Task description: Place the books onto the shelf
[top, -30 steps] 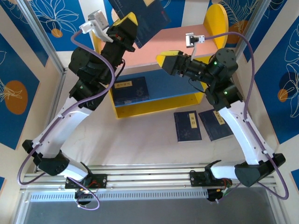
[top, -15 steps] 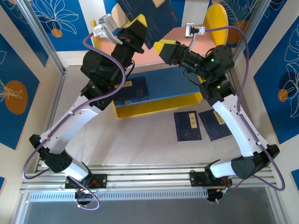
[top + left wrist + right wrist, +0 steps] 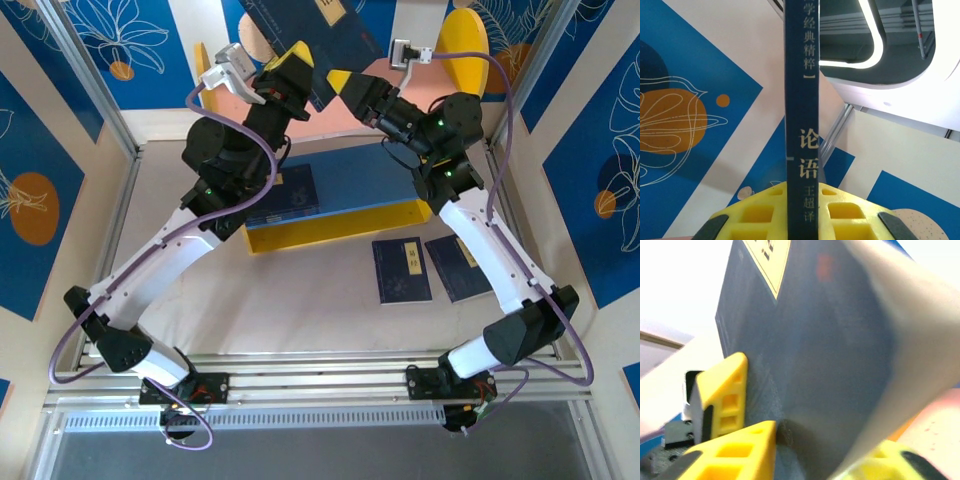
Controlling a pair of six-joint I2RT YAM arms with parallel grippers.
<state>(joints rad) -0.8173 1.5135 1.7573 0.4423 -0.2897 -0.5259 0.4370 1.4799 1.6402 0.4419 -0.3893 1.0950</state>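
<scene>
A dark navy book [image 3: 300, 22] is held up in the air above the shelf [image 3: 340, 225], over its pink upper board [image 3: 310, 122]. My left gripper [image 3: 300, 60] is shut on the book's lower edge, and the spine [image 3: 801, 100] stands upright between its yellow fingers [image 3: 755, 215]. My right gripper [image 3: 338, 82] comes from the right and is closing on the same book [image 3: 815, 340], one finger [image 3: 740, 455] pressed into the cover. Another book [image 3: 283, 195] lies on the blue lower board [image 3: 365, 172]. Two books [image 3: 402, 270] [image 3: 460, 266] lie flat on the table.
The shelf's right yellow side panel [image 3: 466, 40] rises just behind the right arm. Blue and cream patterned walls [image 3: 40, 200] close in the table on three sides. The rail [image 3: 320, 385] with both arm bases runs along the near edge.
The right gripper has moved up and left to the raised book and is closing on it. The left arm has brought the book a little lower and nearer.
</scene>
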